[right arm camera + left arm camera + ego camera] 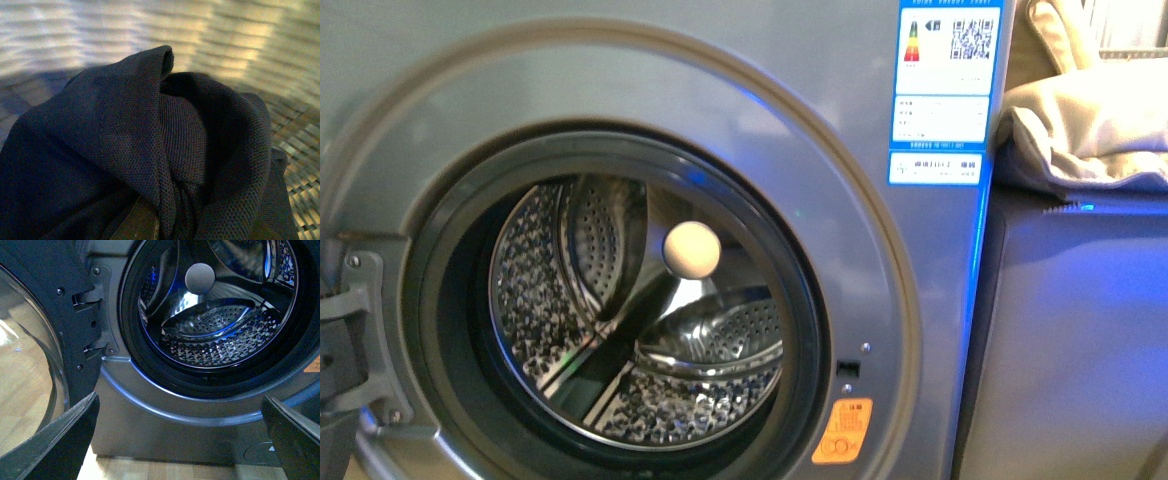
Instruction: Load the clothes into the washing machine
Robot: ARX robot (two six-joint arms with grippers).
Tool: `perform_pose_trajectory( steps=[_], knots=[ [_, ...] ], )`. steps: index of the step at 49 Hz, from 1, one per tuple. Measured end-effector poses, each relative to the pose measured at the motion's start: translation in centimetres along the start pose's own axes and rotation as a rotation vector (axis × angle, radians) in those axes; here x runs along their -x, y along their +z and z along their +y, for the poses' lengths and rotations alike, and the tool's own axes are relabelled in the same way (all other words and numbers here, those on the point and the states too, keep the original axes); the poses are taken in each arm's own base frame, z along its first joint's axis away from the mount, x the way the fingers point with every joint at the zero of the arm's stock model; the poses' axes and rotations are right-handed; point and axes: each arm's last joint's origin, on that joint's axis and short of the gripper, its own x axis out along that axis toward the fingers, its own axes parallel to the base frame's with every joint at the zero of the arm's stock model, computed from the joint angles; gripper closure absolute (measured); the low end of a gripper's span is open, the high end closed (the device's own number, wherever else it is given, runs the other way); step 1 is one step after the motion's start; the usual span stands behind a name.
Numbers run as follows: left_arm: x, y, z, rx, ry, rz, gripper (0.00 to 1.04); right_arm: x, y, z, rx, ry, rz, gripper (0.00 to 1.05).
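Woven backdrop (240, 45) blurred | clothes (115, 145) hide right claw, grip unclear | left claw (179, 397) apart | washing machine (865, 250) cropped

I see the round mouth of the washing machine (820, 120) wide open, with free room inside the drum (720, 340). Its swung-out door (35, 300) blocks the left side; a cabinet (1080, 340) stands just beside the right.

Clothes (125, 145) — cut off at the right wrist view's edge; energy label (948, 60) print — too small, blurred.
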Motion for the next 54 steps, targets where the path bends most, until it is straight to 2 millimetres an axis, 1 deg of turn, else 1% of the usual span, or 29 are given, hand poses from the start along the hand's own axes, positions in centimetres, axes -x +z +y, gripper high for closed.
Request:
perform_pose_trajectory(
  steps=[3,4,8,9,12,13,15,16,19,20,22,23,24,29,30,34,38,41,45,50,51,54],
  knots=[
    [0.0,0.0,0.0,0.0,-0.001,0.0,0.07,2.0,3.3,-0.2,0.026,-0.001,-0.091,0.89],
    [0.0,0.0,0.0,0.0,0.0,0.0,0.07,2.9,4.8,-0.4,0.038,-0.005,-0.133,0.89],
    [0.0,0.0,0.0,0.0,0.0,0.0,0.07,5.3,8.9,-0.5,0.076,-0.008,-0.248,0.89],
    [0.0,0.0,0.0,0.0,0.0,0.0,0.07,5.7,9.5,-0.5,0.077,-0.008,-0.263,0.89],
    [0.0,0.0,0.0,0.0,0.0,0.0,0.07,7.6,12.6,-0.3,0.113,-0.005,-0.349,0.89],
    [0.0,0.0,0.0,0.0,0.0,0.0,0.07,7.9,13.1,-0.3,0.113,-0.003,-0.362,0.89],
    [0.0,0.0,0.0,0.0,0.0,0.0,0.07,9.2,15.2,-0.1,0.138,0.001,-0.419,0.89],
    [0.0,0.0,0.0,0.0,0.0,0.0,0.07,9.5,15.8,-0.1,0.143,0.004,-0.432,0.89],
    [0.0,0.0,0.0,0.0,0.0,0.0,0.07,11.3,18.8,0.4,0.166,0.02,-0.512,0.89],
    [0.0,0.0,0.0,0.0,0.0,0.0,0.07,11.6,19.3,0.5,0.176,0.022,-0.525,0.89],
    [0.0,0.0,0.0,0.0,0.0,0.0,0.07,12.8,21.3,1.0,0.187,0.033,-0.577,0.89],
    [0.0,0.0,0.0,0.0,0.0,0.0,0.07,13.1,21.7,1.1,0.189,0.035,-0.588,0.89],
    [0.0,0.0,0.0,0.0,0.0,0.0,0.07,13.7,22.7,1.4,0.194,0.044,-0.61,0.89],
    [0.0,0.0,0.0,0.0,0.0,0.0,0.07,17.6,30.0,3.7,0.226,0.121,-0.774,0.89],
    [0.0,0.0,0.0,0.0,0.0,0.0,0.07,18.1,31.0,4.1,0.228,0.13,-0.795,0.89],
    [0.0,0.0,0.0,0.0,0.0,0.0,0.07,21.6,36.6,7.1,0.234,0.21,-0.919,0.89],
    [0.0,0.0,0.0,0.0,0.0,0.0,0.07,23.8,39.7,9.5,0.228,0.28,-0.974,0.89],
    [0.0,0.0,0.0,0.0,0.0,0.0,0.07,25.8,42.4,12.4,0.21,0.366,-1.005,0.89],
    [0.0,0.0,0.0,0.0,0.0,0.0,0.07,27.3,44.8,16.4,0.171,0.49,-1.003,0.89],
    [0.0,0.0,0.0,0.0,0.0,0.0,0.07,27.8,46.1,19.5,0.141,0.582,-0.991,0.89],
    [0.0,0.0,0.0,0.0,0.0,0.0,0.07,27.8,46.2,19.8,0.138,0.588,-0.991,0.89],
    [0.0,0.0,0.0,0.0,0.0,0.0,0.07,28.0,46.9,21.6,0.118,0.639,-0.979,0.89]
  ],
)
